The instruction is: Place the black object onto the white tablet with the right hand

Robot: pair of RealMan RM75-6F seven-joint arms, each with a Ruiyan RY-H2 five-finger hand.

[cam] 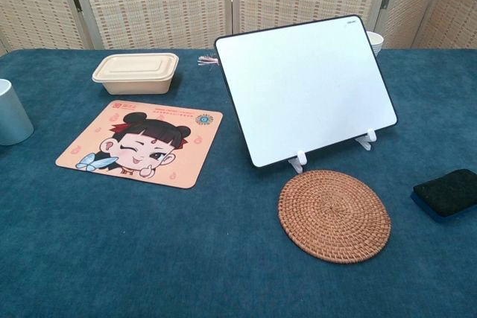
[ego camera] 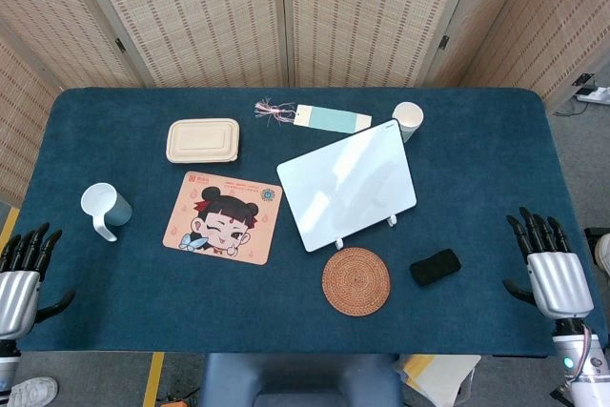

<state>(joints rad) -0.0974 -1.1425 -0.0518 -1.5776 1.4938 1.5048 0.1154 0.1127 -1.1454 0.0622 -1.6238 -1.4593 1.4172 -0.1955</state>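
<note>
The black object (ego camera: pixel 436 267) is a small dark block lying flat on the blue table, right of the round woven coaster (ego camera: pixel 356 280); the chest view shows the black object (cam: pixel 449 191) at its right edge. The white tablet (ego camera: pixel 348 186) leans tilted on a small white stand at the table's middle, also seen as the tablet (cam: pixel 305 87) in the chest view. My right hand (ego camera: pixel 551 264) hovers at the table's right edge, fingers apart and holding nothing, right of the block. At the left edge, my left hand (ego camera: pixel 21 274) is open too.
A cartoon mouse pad (ego camera: pixel 223 216) lies left of the tablet. A beige lidded box (ego camera: pixel 203 140), a bookmark with tassel (ego camera: pixel 319 117) and a paper cup (ego camera: pixel 408 119) sit at the back. A pale blue mug (ego camera: pixel 104 209) stands far left.
</note>
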